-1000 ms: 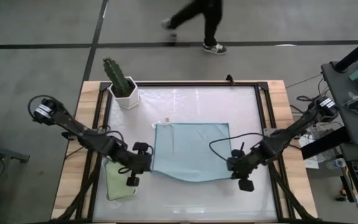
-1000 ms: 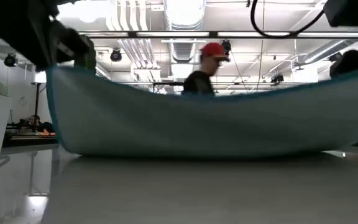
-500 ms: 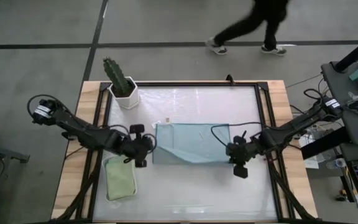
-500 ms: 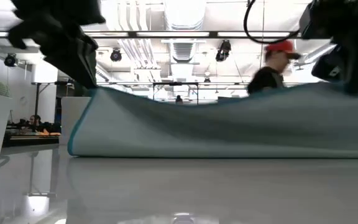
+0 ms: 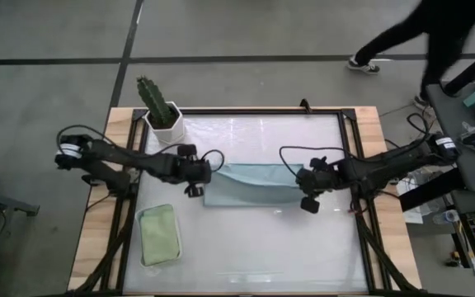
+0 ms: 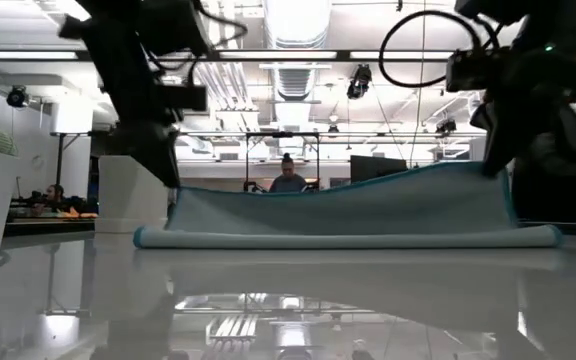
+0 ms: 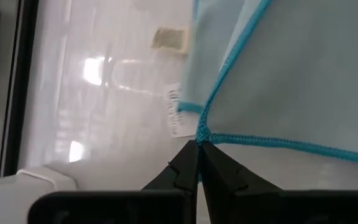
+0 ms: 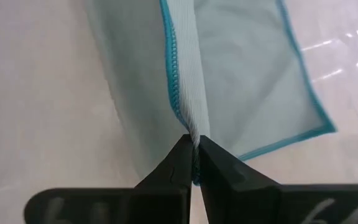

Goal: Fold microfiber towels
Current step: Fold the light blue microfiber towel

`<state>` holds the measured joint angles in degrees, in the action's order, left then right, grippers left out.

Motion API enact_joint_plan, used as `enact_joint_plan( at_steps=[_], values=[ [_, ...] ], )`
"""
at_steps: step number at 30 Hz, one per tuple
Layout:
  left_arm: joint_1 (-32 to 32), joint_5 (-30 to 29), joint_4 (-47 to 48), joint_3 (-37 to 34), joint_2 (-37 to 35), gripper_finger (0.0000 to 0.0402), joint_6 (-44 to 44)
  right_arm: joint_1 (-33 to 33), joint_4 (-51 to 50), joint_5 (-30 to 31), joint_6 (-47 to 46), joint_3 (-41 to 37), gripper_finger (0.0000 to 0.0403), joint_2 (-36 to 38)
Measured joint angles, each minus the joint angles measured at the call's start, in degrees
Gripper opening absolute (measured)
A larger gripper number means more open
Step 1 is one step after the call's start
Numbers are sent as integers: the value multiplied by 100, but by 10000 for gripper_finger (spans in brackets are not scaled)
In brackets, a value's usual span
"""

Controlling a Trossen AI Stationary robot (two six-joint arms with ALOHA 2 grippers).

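Note:
A pale blue microfiber towel point(image 5: 252, 186) lies mid-table, doubled over. Its fold point(image 6: 348, 238) rests on the table toward the near side. The upper layer rises from that fold to both grippers and sags a little between them. My left gripper point(image 5: 207, 175) is shut on the towel's left corner, and my right gripper point(image 5: 302, 186) is shut on its right corner. A sage green towel point(image 5: 160, 235) lies folded in the white tray point(image 5: 139, 239) at the near left. My left gripper pinches the upper layer's left corner point(image 7: 201, 133) between its two fingertips, right at the blue stitched hem, slanting down from the table's left. That corner is held above the table. My right gripper pinches the upper layer's right corner point(image 8: 192, 138) at the hem, slanting down from the right. The edge between the two corners hangs slightly slack.
A cactus in a white pot point(image 5: 162, 113) stands at the far left corner, just behind my left arm. A black frame point(image 5: 349, 157) borders the glossy tabletop. A person point(image 5: 419, 37) walks past beyond the far right.
Both grippers, shut throughout, have carried the towel's near edge toward the table's far edge and sunk a little. The towel has folded over on itself: its far edge has stayed on the table, and a fold has formed on the near side.

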<state>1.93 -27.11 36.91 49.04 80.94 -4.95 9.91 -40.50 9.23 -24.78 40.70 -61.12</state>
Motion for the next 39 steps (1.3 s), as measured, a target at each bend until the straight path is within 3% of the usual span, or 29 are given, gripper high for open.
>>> enact_joint_plan(
  at_steps=[16, 27, 39],
  values=[
    [-830, 22, -761, -2, 854, 0, 689, -861, 5, 47, 184, -34, 12, -22],
    [-974, -9, -979, -5, 967, 0, 693, -883, 48, 289, 229, -36, 12, -118],
    [-985, -28, -1230, -5, 967, 0, 689, -883, 110, 825, 293, -42, 12, -944]
  ],
)
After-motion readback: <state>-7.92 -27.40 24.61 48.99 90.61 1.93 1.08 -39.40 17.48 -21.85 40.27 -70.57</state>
